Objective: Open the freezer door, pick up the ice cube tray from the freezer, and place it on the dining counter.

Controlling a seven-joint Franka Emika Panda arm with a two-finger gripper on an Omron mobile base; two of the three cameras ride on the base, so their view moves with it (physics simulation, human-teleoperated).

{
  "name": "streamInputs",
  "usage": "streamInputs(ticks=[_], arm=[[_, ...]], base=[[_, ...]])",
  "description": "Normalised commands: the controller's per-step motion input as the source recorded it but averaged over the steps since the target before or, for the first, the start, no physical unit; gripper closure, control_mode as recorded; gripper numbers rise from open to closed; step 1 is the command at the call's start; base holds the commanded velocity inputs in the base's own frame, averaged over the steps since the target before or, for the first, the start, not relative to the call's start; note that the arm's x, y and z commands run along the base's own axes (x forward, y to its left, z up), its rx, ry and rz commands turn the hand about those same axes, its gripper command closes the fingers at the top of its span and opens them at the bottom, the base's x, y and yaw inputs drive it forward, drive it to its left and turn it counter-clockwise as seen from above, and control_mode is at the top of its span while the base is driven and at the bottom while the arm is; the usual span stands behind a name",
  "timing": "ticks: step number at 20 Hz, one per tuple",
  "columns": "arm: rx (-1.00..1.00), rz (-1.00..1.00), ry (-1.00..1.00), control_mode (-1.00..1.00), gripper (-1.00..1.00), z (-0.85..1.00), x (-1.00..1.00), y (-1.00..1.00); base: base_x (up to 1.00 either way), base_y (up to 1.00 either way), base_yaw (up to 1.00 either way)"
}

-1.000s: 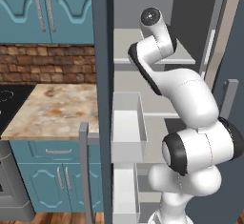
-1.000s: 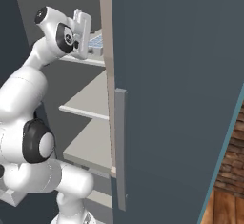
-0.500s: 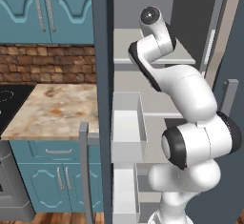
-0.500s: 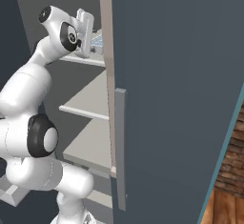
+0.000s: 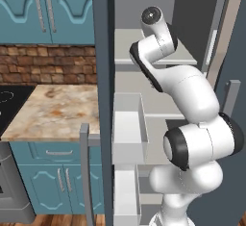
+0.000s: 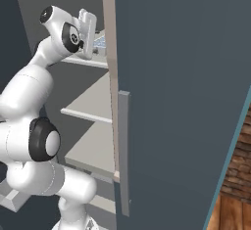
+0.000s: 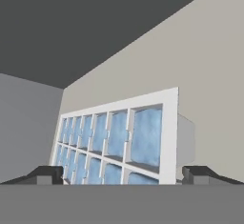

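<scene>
From the left base view, the white arm [image 5: 192, 100] is reaching up from the lower right into the open freezer [image 5: 144, 52], its wrist sitting level with an upper pale grey shelf [image 5: 129, 62]. The freezer door [image 5: 102, 100] is standing open edge-on, with white bins [image 5: 127, 129] showing on its inner side and its grey bar handle [image 5: 85, 172] low down. To the left, a marbled counter [image 5: 53, 112] is lying over teal cabinets [image 5: 53, 182].

From the right base view, the other slate-grey door [image 6: 181, 92] is standing in the foreground with its handle [image 6: 124, 150]. The claw [image 6: 89, 31] is pointing into the compartment at the upper shelf, where a sliver of the ice cube tray [image 6: 99, 41] is showing just beside it.

In the hand view, the ice cube tray [image 7: 114, 142] is lying on the pale shelf [image 7: 209, 85] close ahead, its grid of blue cubes running away to the left. The claw [image 7: 123, 174] is spread wide, a fingertip [image 7: 45, 174] on either side of the tray's near end, not gripping it.
</scene>
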Motion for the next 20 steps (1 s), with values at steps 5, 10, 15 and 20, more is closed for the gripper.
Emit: streamInputs(ticks=[5,10,15,20], arm=[[0.0,0.0,0.0,-1.0,1.0,0.0,0.0,0.0],[0.0,0.0,0.0,-1.0,1.0,0.0,0.0,0.0],[0.0,0.0,0.0,-1.0,1.0,0.0,0.0,0.0],[0.0,0.0,0.0,-1.0,1.0,0.0,0.0,0.0]], base=[[0.0,0.0,0.0],[0.0,0.0,0.0],[0.0,0.0,0.0],[0.0,0.0,0.0]])
